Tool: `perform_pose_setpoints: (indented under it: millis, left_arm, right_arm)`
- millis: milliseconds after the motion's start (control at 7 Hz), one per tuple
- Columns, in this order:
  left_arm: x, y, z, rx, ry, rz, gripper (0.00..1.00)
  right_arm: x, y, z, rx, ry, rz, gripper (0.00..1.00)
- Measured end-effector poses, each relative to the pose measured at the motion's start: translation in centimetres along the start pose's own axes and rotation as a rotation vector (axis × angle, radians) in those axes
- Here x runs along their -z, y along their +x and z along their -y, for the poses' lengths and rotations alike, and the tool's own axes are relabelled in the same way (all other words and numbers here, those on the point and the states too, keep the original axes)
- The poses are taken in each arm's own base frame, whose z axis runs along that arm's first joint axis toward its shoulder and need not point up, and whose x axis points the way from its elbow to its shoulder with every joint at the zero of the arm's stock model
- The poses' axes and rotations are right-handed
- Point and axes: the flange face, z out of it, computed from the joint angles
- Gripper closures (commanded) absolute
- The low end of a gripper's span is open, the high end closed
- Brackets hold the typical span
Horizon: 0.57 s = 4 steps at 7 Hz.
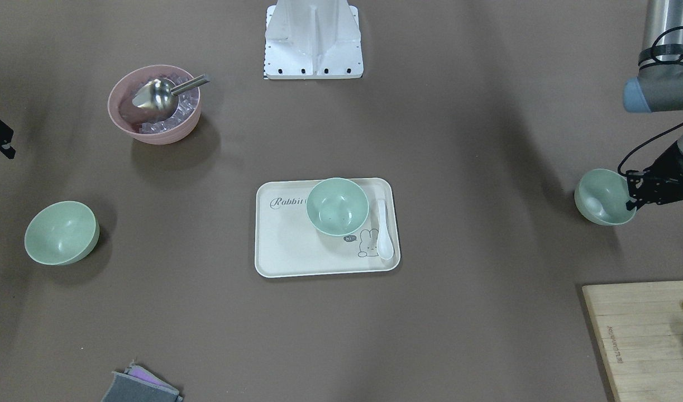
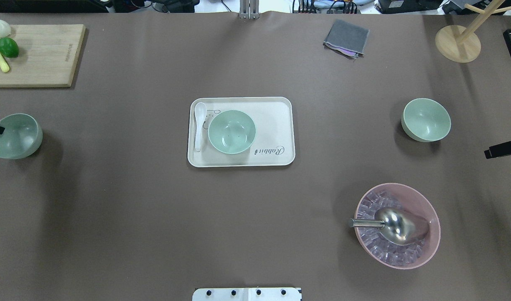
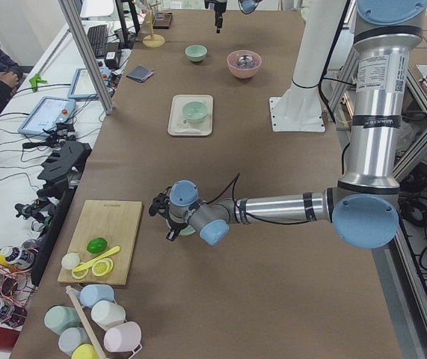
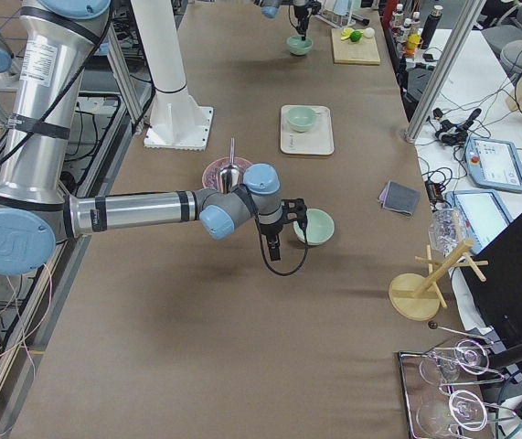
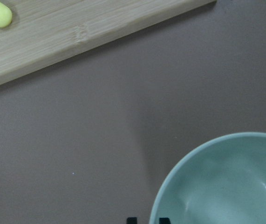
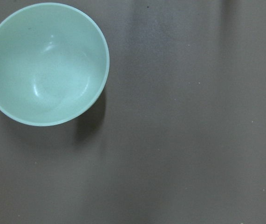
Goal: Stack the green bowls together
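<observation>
from across the table, three small round pale mint-green plastic bowls stand well apart in a row on the brown table. the first bowl is at the view's right edge, and the middle bowl sits upright on a cream rectangular tray beside a white spoon. the third bowl is far off to the view's left. the left gripper is at the first bowl's rim, and the right gripper pokes in at the opposite edge, apart from the third bowl. a larger pink bowl of ice cubes with a metal scoop stands near the robot's base, a wooden cutting board fills one near corner, and a folded grey cloth lies at the near edge. from overhead the bowls are not yet stacked; the right gripper is a dark bar near the third bowl without touching it, and i cannot tell how far it is open. from the left end, the near arm stretches low over the table and its gripper covers most of the first bowl, just beside the cutting board. from the right end, the near arm's gripper points down close to the third bowl. the left wrist camera shows two dark fingertips close together with the first bowl's rim between them, pinched on it as far as i can see. the right wrist camera looks down on the third bowl, upright on the table.
</observation>
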Motion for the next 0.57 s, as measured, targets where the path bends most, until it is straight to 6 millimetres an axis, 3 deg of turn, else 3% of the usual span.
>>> perform_pose_setpoints:
  millis: [286, 571]
  left_arm:
    - [1.8, 2.6, 1.5, -0.013, 0.010, -0.078, 1.00]
    - [5.4, 7.9, 4.3, 0.057, 0.020, -0.171, 1.00]
  right_arm:
    - [0.1, 0.0, -0.1, 0.005, 0.006, 0.004, 0.00]
    - [0.1, 0.0, -0.2, 0.013, 0.010, 0.006, 0.00]
